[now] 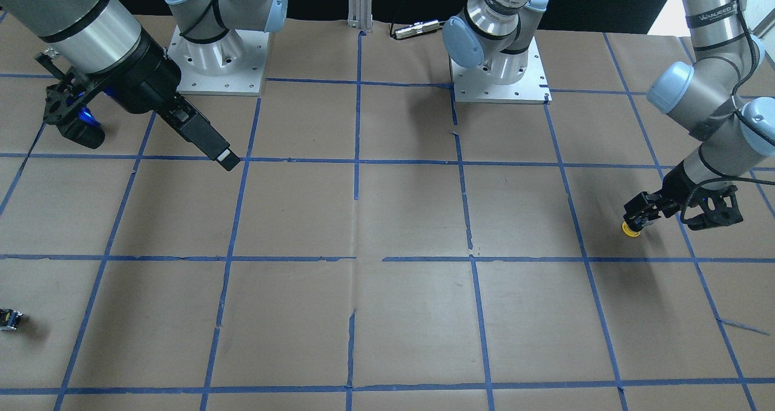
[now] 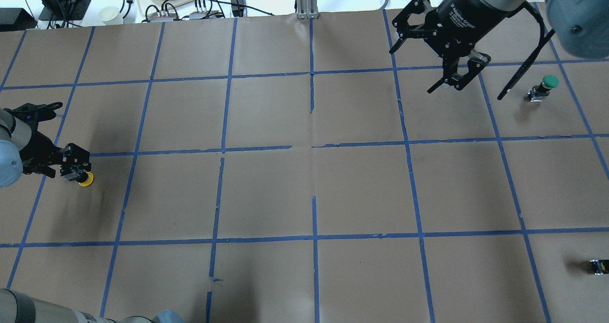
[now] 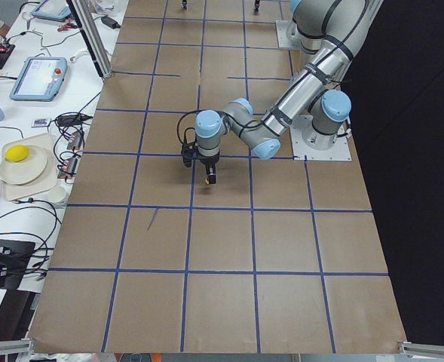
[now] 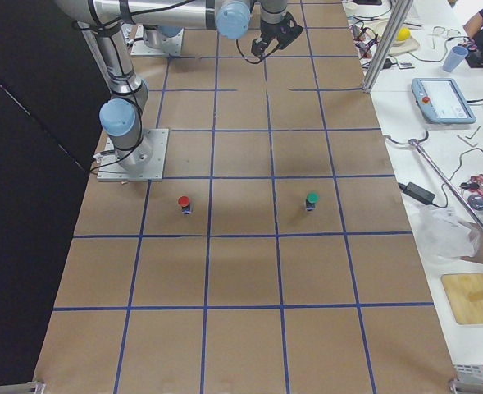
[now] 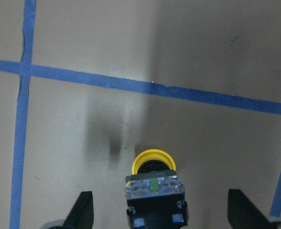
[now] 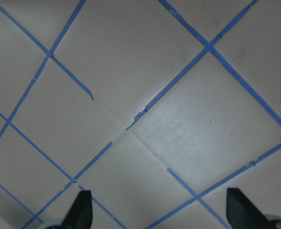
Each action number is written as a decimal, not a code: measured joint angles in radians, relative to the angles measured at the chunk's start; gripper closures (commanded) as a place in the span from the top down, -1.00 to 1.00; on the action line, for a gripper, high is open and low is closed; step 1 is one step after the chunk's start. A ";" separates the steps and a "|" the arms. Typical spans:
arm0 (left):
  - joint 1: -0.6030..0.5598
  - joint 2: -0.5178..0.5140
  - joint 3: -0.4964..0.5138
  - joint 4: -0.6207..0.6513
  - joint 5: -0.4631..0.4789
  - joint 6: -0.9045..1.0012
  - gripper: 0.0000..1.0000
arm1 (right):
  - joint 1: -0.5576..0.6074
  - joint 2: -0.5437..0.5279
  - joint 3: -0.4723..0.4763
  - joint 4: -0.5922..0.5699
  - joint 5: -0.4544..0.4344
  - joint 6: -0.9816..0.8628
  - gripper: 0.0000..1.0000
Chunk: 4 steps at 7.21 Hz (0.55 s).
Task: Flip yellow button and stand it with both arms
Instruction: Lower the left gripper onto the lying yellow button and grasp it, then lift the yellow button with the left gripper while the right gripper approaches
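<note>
One worktop [image 2: 266, 194], brown paper with a blue tape grid, takes up most of every view. Left arm [image 3: 306, 79] reaches out low over the left half. Right arm [image 1: 91, 29] is raised high over the right half. Left gripper [image 1: 637, 217] points down at the paper, about midway between the robot's edge and the operators' edge. Its fingers [image 5: 83, 212] are spread wide and grip nothing. Right gripper [image 2: 447, 86] hangs well above the paper, fingers [image 6: 81, 210] spread too, only bare paper and tape under it. Yellow button [image 5: 154, 183] sits on the paper between the left fingers, clear of both. Its black and grey body end faces the wrist camera and the yellow cap points away from the palm; can't tell if it stands on its cap or lies over. Green button [image 2: 547, 86] stands upright in the right half, toward the operators' edge. Red button [image 4: 184, 203] stands upright too, level with the green one but toward the robot's edge, well apart from it.
</note>
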 measured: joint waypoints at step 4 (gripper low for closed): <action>0.001 0.011 -0.003 -0.008 0.000 0.008 -0.94 | 0.001 -0.001 0.005 0.004 -0.113 -0.263 1.00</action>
